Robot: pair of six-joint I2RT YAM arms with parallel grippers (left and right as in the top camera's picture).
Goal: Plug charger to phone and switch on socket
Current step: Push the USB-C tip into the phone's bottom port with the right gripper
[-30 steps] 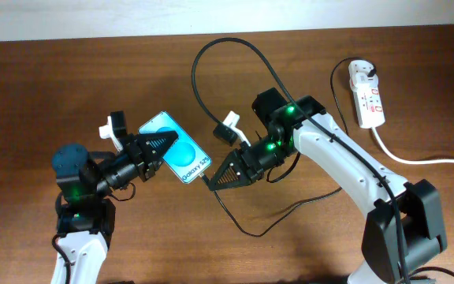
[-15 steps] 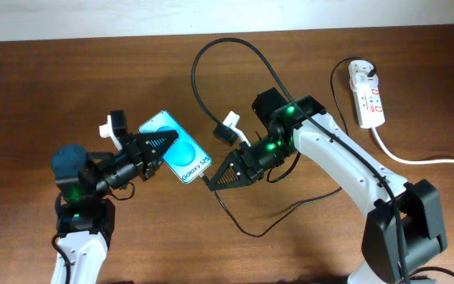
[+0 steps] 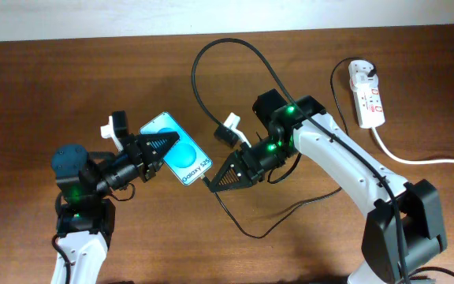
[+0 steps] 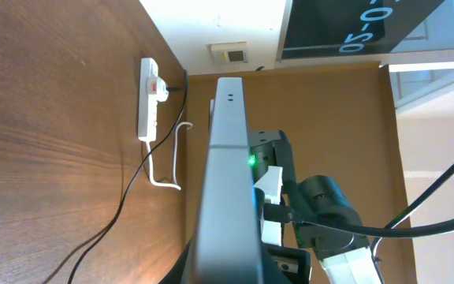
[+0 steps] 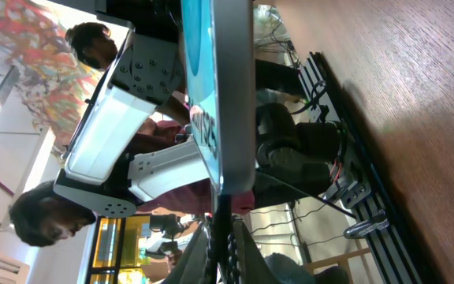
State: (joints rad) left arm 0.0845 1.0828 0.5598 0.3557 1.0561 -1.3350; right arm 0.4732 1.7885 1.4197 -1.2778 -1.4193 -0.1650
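Two arms scarcely moved this past second: left gripper (image 3: 153, 147) clamps the phone (image 3: 181, 155), right gripper (image 3: 213, 181) pinches the charger (image 3: 194, 75) tip at its port, seemingly unseated.

Overhead camera looks down at a slant, far enough to take in most of the table (image 3: 38, 79). Both wrist cameras sit close, sighting the phone (image 4: 225, 181) edge-on from opposite ends; overhead shares it.

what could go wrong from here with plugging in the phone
The right tool holds the charger at the phone's edge; slightly off, it may jam beside the port. Only the left tool grips the phone, so the push could twist it. Slack cable by the right arm could snag.
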